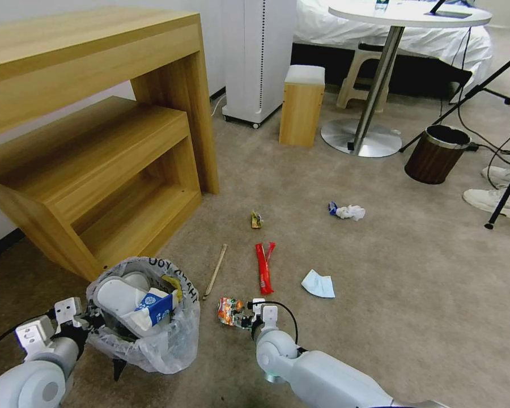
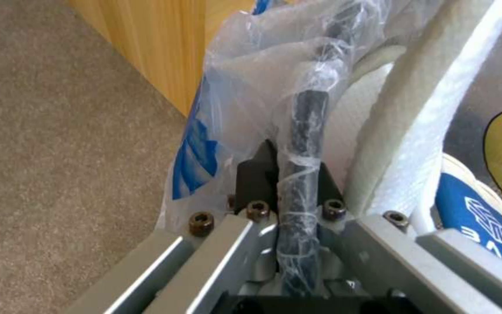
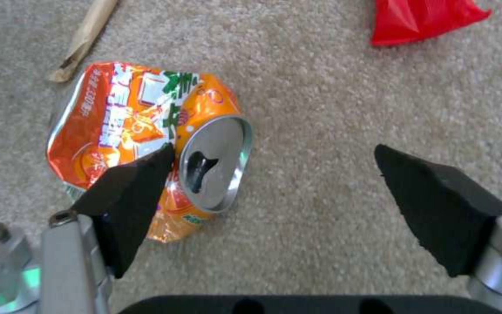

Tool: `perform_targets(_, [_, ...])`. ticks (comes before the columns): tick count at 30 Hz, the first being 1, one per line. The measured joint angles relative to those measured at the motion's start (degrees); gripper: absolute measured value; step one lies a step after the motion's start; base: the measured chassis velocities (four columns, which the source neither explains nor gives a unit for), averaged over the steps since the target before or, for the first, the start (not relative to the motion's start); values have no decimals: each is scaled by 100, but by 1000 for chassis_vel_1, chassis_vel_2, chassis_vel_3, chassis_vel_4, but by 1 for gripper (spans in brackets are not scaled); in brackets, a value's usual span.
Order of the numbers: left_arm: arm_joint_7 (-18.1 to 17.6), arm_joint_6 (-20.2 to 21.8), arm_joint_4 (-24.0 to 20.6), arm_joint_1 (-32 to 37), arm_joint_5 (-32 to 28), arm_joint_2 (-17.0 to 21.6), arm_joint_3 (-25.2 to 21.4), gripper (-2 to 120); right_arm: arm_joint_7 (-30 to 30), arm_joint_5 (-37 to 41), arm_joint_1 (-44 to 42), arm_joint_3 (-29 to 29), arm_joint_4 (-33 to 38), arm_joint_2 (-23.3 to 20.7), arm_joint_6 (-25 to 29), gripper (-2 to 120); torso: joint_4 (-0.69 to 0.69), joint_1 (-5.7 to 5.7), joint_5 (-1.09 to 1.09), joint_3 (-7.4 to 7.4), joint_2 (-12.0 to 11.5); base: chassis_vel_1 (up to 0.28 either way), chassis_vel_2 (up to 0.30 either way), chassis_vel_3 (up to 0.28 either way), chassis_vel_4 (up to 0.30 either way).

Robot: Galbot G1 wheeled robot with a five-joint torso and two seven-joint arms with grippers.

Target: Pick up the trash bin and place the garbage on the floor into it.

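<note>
The trash bin, dark with a crinkled clear liner, is at the lower left with white slippers and a blue-white carton inside. My left gripper is shut on its rim; the left wrist view shows its fingers clamped on the bagged rim. My right gripper hangs open just above the floor, beside a crushed orange can. In the right wrist view one finger overlaps the can, whose top lies between the jaws. A wooden stick, a red wrapper, a pale blue piece, white tissue and a small yellow scrap lie on the carpet.
A wooden desk with a low shelf stands to the left, close behind the bin. Farther back are a brown wood-grain bin, a round table's base, a wooden stool and tripod legs. A person's shoes show at the right edge.
</note>
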Motion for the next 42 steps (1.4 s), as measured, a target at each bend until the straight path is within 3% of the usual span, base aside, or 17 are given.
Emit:
perform_targets(20, [70, -72, -58, 24, 14, -57, 8, 0, -134, -213, 190, -252, -221, 102, 105, 68, 0, 0, 0, 0, 0, 0, 0, 0, 0])
perform_targets(30, [77, -78, -128, 2, -4, -56, 41, 0, -120, -305, 227, -414, -246, 98, 92, 34, 0, 0, 0, 0, 0, 0, 0, 0, 0])
perform_targets(40, [83, -78, -237, 17, -55, -69, 52, 0, -138, -385, 276, -608, -351, 100, 87, 29, 0, 0, 1, 0, 0, 0, 0, 0, 0])
perform_targets(42, [84, -78, -236, 16, -53, -78, 52, 0, -162, -394, 278, -600, -295, 66, 89, 21, 1, 0, 0, 0, 0, 0, 0, 0, 0])
